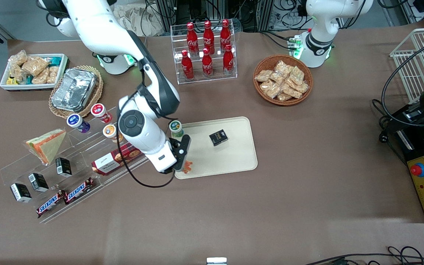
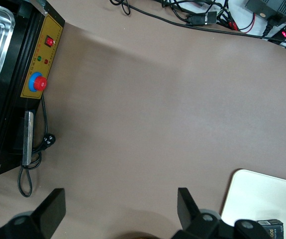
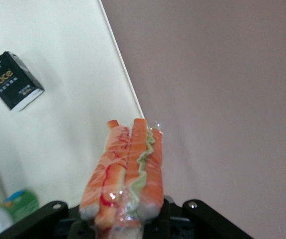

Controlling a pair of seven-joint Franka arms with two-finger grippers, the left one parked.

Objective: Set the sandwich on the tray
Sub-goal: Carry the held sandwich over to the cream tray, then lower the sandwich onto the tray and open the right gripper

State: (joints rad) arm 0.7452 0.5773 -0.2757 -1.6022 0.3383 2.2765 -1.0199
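- Nearest the front camera, two Snickers bars lie end to end at the near edge of a clear acrylic rack, toward the working arm's end of the table.
- A little farther in, three small black boxes sit on that rack, with a red biscuit box beside them.
- The gripper hangs over the near corner of the tray, closed on the sandwich; its orange-red filling and a strip of green show edge-on between the fingers.
- In the front view only a bit of orange from the sandwich peeks out under the gripper, right at the tray's rim.
- A small black box rests on the tray, well apart from the gripper.
- A second wedge sandwich lies on the rack, toward the working arm's end.
- Farther back, three small round-lidded tubs stand near the rack's upper edge.
- Farther still: a foil container in a wicker basket, a white bin of snacks, a clear stand of red cola bottles, and a round basket of wrapped snacks.
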